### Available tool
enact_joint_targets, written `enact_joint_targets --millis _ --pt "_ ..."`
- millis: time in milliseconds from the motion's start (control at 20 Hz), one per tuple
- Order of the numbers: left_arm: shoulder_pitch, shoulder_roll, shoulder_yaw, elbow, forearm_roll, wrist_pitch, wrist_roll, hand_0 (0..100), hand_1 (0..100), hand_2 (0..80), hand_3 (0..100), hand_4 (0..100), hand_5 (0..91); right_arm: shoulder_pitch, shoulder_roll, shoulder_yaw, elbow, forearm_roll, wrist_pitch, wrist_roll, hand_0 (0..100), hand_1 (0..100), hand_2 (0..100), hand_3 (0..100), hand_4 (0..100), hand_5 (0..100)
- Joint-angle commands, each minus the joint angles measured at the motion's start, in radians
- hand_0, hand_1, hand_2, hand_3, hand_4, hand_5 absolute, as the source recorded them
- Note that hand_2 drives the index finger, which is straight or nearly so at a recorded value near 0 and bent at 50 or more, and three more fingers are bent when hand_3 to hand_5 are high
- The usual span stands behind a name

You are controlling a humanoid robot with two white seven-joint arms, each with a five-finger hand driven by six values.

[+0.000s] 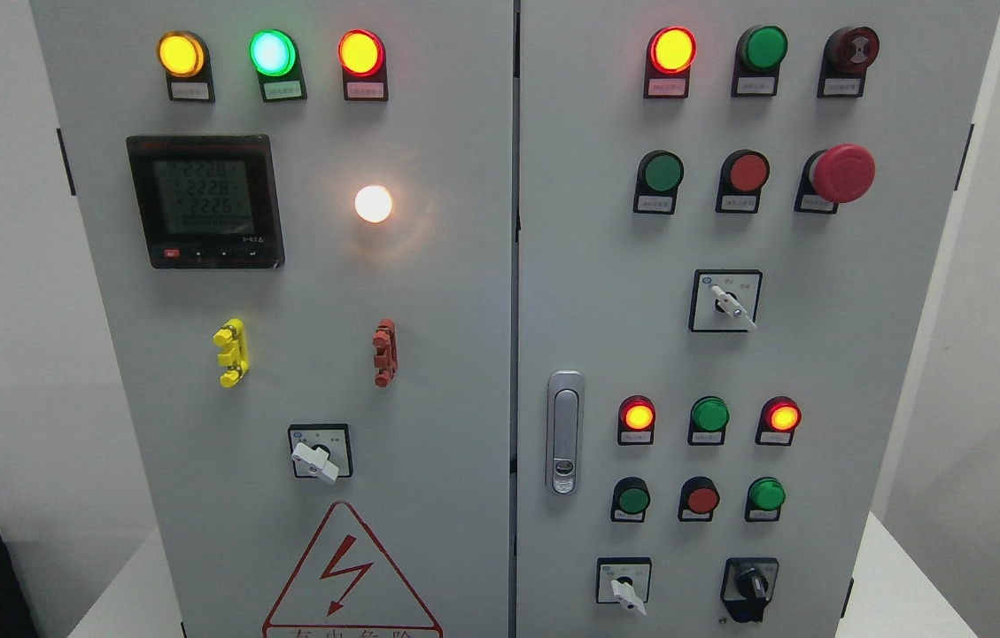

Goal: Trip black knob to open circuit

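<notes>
Neither hand of the robot shows anywhere in the head view, so whether the fingers are spread or curled cannot be told, nor how the task's thing lies relative to them.

The black knob point(751, 585) sits at the lower right of the right door point(863, 372) of a grey electrical cabinet, in a black square plate, with its handle pointing roughly straight up and down. Just to its left is a white rotary switch point(625, 588) in a white plate, its lever tilted down to the right. Above these 2 run a row of 3 push buttons, green, red, green, and above that a row of 3 lamps, with the outer 2 glowing red-orange and the middle green one dark. Higher still on the same door is another white selector switch point(728, 303), and near the top right a red mushroom button point(842, 173). A silver door latch point(564, 431) stands upright along the door's left edge.

On the left door point(446, 372) a digital meter point(205, 200) shows lit digits, 3 lamps at the top glow amber, green and red, and a white lamp point(373, 203) shines at mid-height. A yellow terminal block point(230, 353) and a red terminal block point(384, 352) sit below, then a white selector point(317, 456) and a red warning triangle point(345, 571).
</notes>
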Motion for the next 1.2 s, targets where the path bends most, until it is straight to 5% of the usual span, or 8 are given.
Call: enact_joint_targets --millis 0,1153 --pt "0.000 0.000 -0.001 -0.025 0.000 0.000 0.000 12 39 0.0 0 0 0.0 -0.028 -0.004 -0.047 -0.107 -0.006 0.024 -0.021 0 13 0 100 98 95" --pt "0.000 0.000 -0.001 -0.025 0.000 0.000 0.000 12 39 0.0 0 0 0.0 -0.114 0.005 -0.036 -0.122 -0.006 0.099 -0.023 0 11 3 100 100 99"
